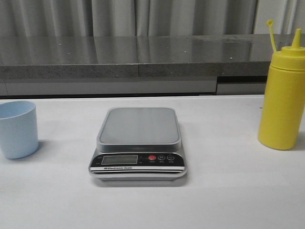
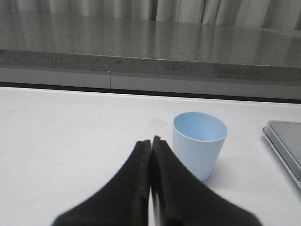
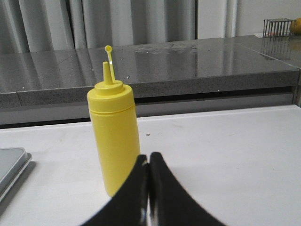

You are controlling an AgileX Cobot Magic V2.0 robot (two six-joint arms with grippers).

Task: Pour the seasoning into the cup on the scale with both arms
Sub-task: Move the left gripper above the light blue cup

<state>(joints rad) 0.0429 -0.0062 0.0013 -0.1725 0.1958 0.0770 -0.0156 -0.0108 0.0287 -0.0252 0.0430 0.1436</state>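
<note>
- seasoning bottle: tall yellow squeeze bottle, upright, pointed nozzle, tethered cap raised.
- pale blue cup: upright, off the scale.
- left gripper and right gripper: both clenched, grasping nothing.

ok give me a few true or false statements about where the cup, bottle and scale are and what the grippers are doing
1. The cup stands on the scale. False: it stands on the table left of the scale, whose platform is bare.
2. The seasoning bottle stands upright to the right of the scale. True.
3. The bottle's cap covers the nozzle. False: the cap is off, sticking up on its tether beside the nozzle.
4. The left gripper is shut, holding nothing. True.
5. The right gripper is clamped on the bottle. False: its fingers are shut together in front of the bottle, holding nothing.
</note>
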